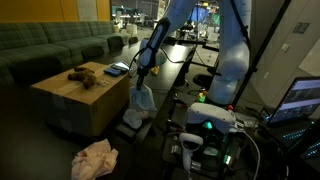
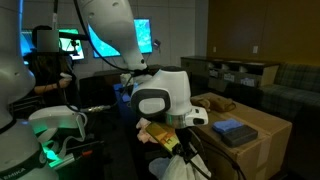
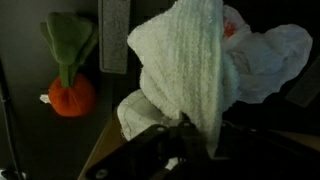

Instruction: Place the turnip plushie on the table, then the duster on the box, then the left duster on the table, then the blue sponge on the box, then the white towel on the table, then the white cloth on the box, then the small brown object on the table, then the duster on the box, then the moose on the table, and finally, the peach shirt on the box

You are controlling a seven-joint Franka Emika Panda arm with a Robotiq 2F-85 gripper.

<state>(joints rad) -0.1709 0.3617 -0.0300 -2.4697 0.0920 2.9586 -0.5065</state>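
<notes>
1. Lying on the box (image 1: 60, 100) are the moose (image 1: 82, 75) and a blue sponge (image 1: 117, 69); the peach shirt (image 1: 95, 158) is crumpled on the table nearby.
2. The white towel (image 3: 190, 70), ribbed and bunched, hangs from the closed end effector (image 1: 140, 88), just right of the box.
3. A turnip plushie (image 3: 68, 75) lies at the left of the wrist view, where the cloth mostly hides the dark jaws.

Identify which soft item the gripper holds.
The white towel, dangling from the gripper beside the box; the moose lies on the box, the peach shirt on the table.

white towel (image 1: 144, 98): hanging limp in air beside box (image 1: 70, 105) | moose (image 1: 83, 75): lying on box | peach shirt (image 1: 95, 158): crumpled on table (image 1: 40, 158)
</notes>
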